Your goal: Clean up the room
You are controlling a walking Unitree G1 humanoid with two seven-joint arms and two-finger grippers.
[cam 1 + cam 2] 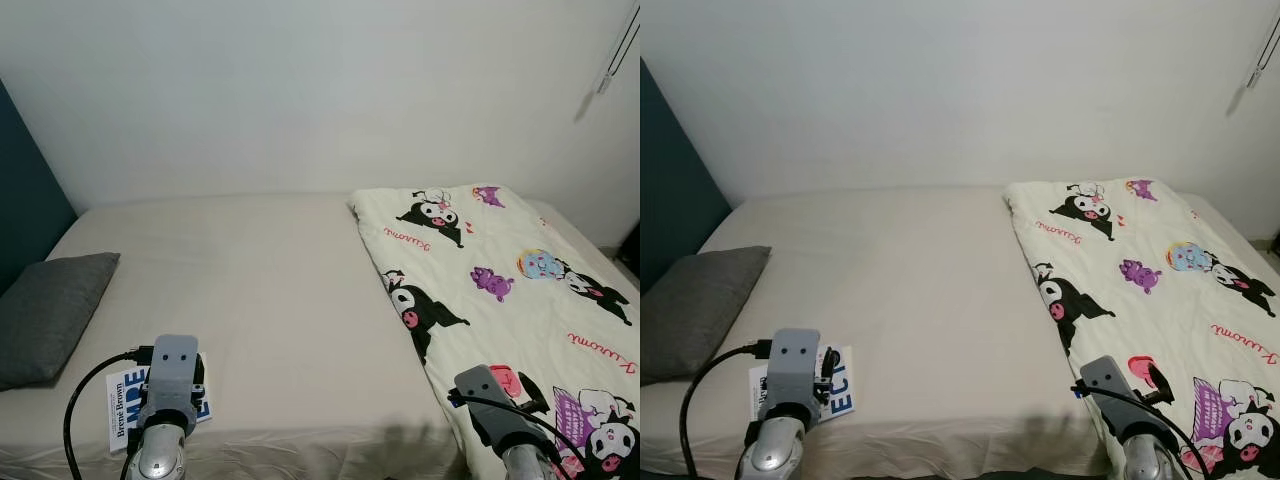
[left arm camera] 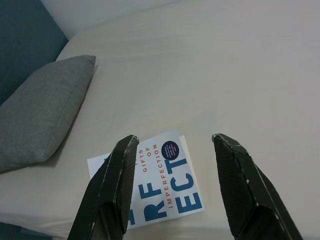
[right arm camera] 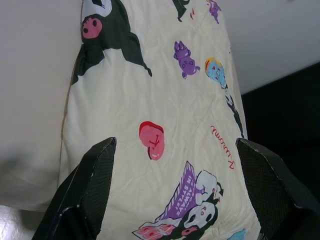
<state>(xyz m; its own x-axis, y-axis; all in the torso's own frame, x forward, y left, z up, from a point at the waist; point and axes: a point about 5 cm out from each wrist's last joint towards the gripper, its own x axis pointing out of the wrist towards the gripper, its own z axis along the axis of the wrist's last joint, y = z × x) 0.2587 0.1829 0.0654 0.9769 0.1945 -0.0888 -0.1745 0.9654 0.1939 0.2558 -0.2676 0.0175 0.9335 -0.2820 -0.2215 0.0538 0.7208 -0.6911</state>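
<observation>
A white book (image 2: 165,175) with blue and orange lettering lies flat on the beige bed (image 1: 260,290), near its front edge on the left. My left gripper (image 2: 175,137) hangs open well above the book. A cream blanket (image 1: 500,270) printed with cartoon characters is spread over the right part of the bed. My right gripper (image 3: 176,142) is open above the blanket's near end and holds nothing.
A grey pillow (image 1: 50,310) lies at the bed's left side against a dark teal headboard (image 1: 20,180). A white wall runs behind the bed. Dark floor (image 3: 285,100) shows past the blanket's right edge. The middle of the sheet is bare.
</observation>
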